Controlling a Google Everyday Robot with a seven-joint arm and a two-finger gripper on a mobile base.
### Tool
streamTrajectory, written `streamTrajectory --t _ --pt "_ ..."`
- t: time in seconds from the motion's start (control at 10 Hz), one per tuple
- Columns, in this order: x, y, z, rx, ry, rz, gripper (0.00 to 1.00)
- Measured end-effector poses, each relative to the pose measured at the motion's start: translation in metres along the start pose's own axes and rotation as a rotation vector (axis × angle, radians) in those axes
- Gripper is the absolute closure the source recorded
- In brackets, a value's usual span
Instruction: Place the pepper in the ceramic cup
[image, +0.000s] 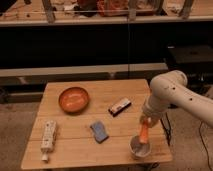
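The ceramic cup (140, 148) is a small grey-white round cup near the table's front right corner. The pepper (144, 132) is slim and orange-red. It hangs upright with its lower end at the cup's mouth. My gripper (145, 123) is directly above the cup, at the end of the white arm coming in from the right, and is shut on the pepper's upper end.
On the wooden table (120, 89) are a wide orange bowl (74, 99) at the back left, a dark bar (120, 106) in the middle, a blue packet (99, 131) at the front centre and a white object (48, 136) at the front left. Dark shelving stands behind.
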Motion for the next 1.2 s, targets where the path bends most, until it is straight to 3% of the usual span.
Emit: streamTrajectory --t 0.1,0.2,0.5,0.7,0.9,1.2 --pt "-0.001 0.001 -0.001 0.002 0.003 -0.003 0.99" --pt "-0.003 0.002 -0.002 0.03 0.019 -0.016 0.99" --pt "-0.007 0.008 -0.008 0.211 0.05 -0.06 0.99" --pt "-0.011 0.01 -0.014 0.279 0.073 -0.097 0.99" --pt "-0.016 0.006 -0.015 0.305 0.126 -0.134 0.99" --pt "-0.017 0.005 -0.012 0.322 0.206 -0.136 0.99"
